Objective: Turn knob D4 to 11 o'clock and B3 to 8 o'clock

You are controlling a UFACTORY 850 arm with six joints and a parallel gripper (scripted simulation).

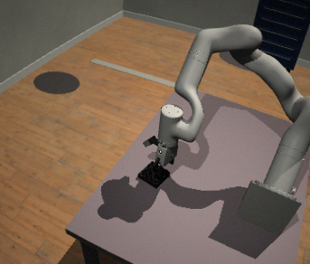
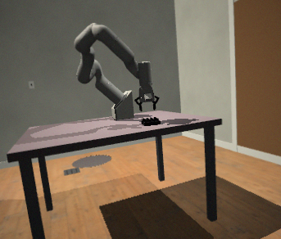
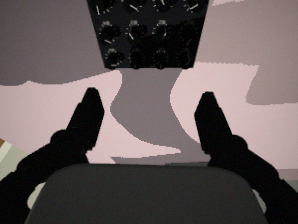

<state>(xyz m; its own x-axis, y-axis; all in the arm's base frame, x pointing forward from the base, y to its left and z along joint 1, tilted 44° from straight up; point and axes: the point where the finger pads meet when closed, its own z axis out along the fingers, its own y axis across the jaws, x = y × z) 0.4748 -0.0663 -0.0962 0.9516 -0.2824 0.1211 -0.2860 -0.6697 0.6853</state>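
The knob box [image 1: 152,174] [image 2: 151,122] [image 3: 150,45] sits on the bench [image 1: 128,235] [image 2: 83,143] [image 3: 40,107], and here's the pincer [image 1: 165,164] [image 2: 147,109] [image 3: 150,101] above bench level — wide open, nothing between its fingers. Around them, the arm [image 1: 192,68] [image 2: 116,45] arches up from its slanted base [image 1: 268,208] [image 2: 124,111], with a dark blue cabinet [image 1: 282,33] beyond the bench and a brown panel [image 2: 268,78] at the side of the room. In the top view the pincer crowds right up against the box's outline, covering part of its edge! Now the wrist view: the box is cut off by the upper border, its far part out of sight, and shadow swallows several knobs on the right — their lines are hard to read, and the printed names are too small to make out.
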